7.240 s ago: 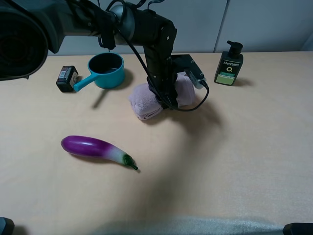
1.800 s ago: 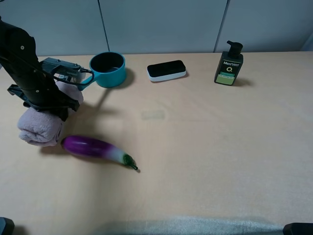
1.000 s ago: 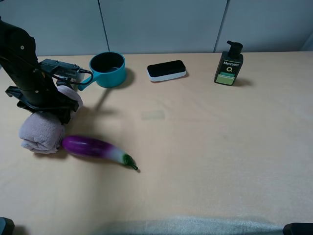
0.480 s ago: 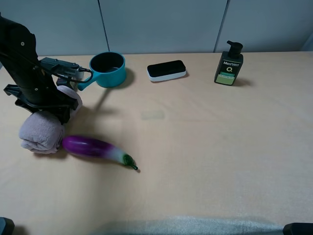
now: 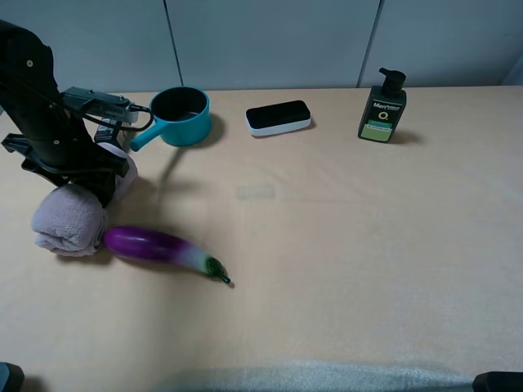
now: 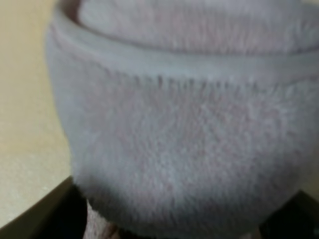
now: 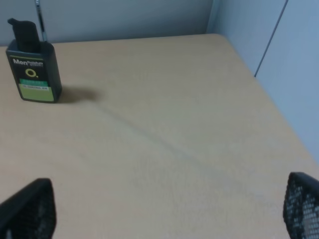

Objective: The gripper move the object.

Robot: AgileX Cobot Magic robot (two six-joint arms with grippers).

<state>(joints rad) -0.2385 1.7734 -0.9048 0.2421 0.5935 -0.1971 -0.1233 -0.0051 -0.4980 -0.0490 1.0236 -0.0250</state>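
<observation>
The rolled pale pink-mauve towel (image 5: pixel 67 219) lies on the table at the far left, one end touching the purple eggplant (image 5: pixel 155 247). My left gripper (image 5: pixel 96 181) stands straight over the towel's middle, with a finger on each side of it. In the left wrist view the towel (image 6: pixel 184 124) fills the picture and the dark fingers (image 6: pixel 40 214) show only at the corners, wide apart. My right gripper (image 7: pixel 164 199) is open and empty over bare table at the right.
A teal pan (image 5: pixel 178 114) stands just to the right of the left arm. A black-and-white flat device (image 5: pixel 278 118) and a dark pump bottle (image 5: pixel 382 108) stand along the back; the bottle also shows in the right wrist view (image 7: pixel 32 64). The table's right edge (image 7: pixel 279 109) is close.
The left arm carried the towel from the table's middle to the far left beside the eggplant. In the last second the arm rose slightly while the towel stayed put.
</observation>
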